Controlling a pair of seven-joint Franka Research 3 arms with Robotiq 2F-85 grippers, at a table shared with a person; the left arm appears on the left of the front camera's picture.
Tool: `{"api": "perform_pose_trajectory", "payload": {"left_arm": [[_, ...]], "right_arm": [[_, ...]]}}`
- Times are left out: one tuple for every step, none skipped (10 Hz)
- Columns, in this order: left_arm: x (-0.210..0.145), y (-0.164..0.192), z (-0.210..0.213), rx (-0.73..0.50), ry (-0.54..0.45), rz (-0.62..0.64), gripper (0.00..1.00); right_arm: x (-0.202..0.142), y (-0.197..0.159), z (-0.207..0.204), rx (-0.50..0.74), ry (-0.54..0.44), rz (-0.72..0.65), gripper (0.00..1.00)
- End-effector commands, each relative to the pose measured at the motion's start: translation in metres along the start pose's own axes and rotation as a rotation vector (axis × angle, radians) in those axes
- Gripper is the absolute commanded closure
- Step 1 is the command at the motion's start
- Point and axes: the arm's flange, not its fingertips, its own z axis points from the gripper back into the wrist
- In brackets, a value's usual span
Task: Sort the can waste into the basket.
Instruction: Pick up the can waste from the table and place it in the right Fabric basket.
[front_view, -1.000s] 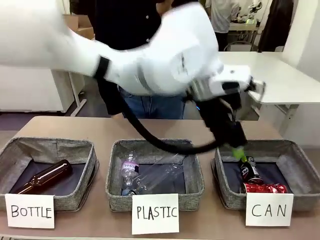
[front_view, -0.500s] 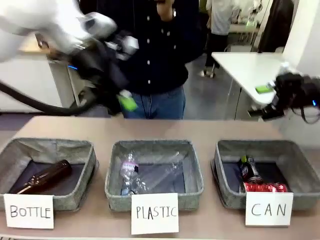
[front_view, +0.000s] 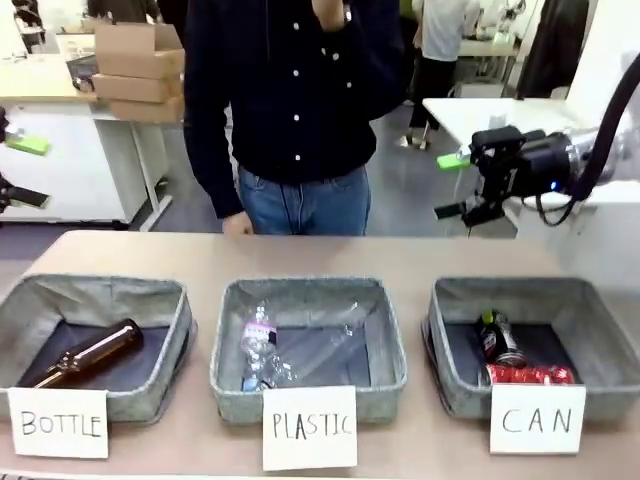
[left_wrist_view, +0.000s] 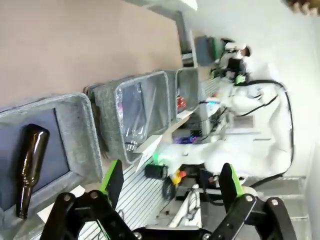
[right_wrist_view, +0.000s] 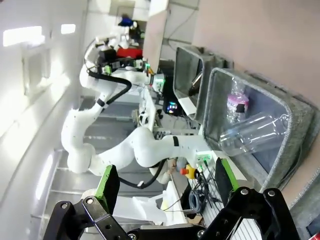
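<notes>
1. Cans are seen in the basket (front_view: 455, 390) signed "CAN", at the right end of the counter (front_view: 400, 258): the black can (front_view: 497, 338) lies tilted toward the back, and the red can (front_view: 528, 375) lies on its side in front of it, touching it.
2. Nothing is held by the right fingers (front_view: 453, 160), which are spread wide on the right gripper (front_view: 452, 186), raised above and behind the basket; in the right wrist view they (right_wrist_view: 107, 185) are parted, with nothing between them.
3. Nothing is held by the left fingers (left_wrist_view: 112, 181) either; they are spread wide in the left wrist view, and the left gripper (front_view: 16, 168) is seen at the far left edge of the front view, well above the counter.
4. A brown glass bottle (front_view: 90, 352) lies in the "BOTTLE" basket (front_view: 160, 395), and a clear plastic bottle (front_view: 262, 345) in the "PLASTIC" basket (front_view: 385, 395).
5. A person (front_view: 295, 110) stands behind the counter.
</notes>
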Motion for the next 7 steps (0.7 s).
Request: {"api": "perform_pose_trajectory", "payload": {"left_arm": [[0.0044, -0.0166, -0.0284, 0.058, 0.068, -0.042, 0.0], [0.0044, -0.0166, -0.0284, 0.058, 0.068, -0.042, 0.0], [0.0044, -0.0166, -0.0284, 0.058, 0.068, -0.042, 0.0], [0.0044, -0.0166, -0.0284, 0.058, 0.068, -0.042, 0.0], [0.0044, -0.0166, -0.0284, 0.058, 0.068, -0.042, 0.0], [0.0044, -0.0166, -0.0284, 0.058, 0.068, -0.042, 0.0], [0.0044, -0.0166, -0.0284, 0.058, 0.068, -0.042, 0.0]], "right_arm": [[-0.0015, 0.0009, -0.003, 0.004, 0.018, 0.036, 0.0], [-0.0015, 0.0009, -0.003, 0.004, 0.018, 0.036, 0.0], [-0.0015, 0.0009, -0.003, 0.004, 0.018, 0.036, 0.0], [-0.0015, 0.0009, -0.003, 0.004, 0.018, 0.036, 0.0], [-0.0015, 0.0009, -0.003, 0.004, 0.018, 0.036, 0.0], [-0.0015, 0.0009, -0.003, 0.004, 0.018, 0.036, 0.0], [-0.0015, 0.0009, -0.003, 0.004, 0.018, 0.036, 0.0]]}}
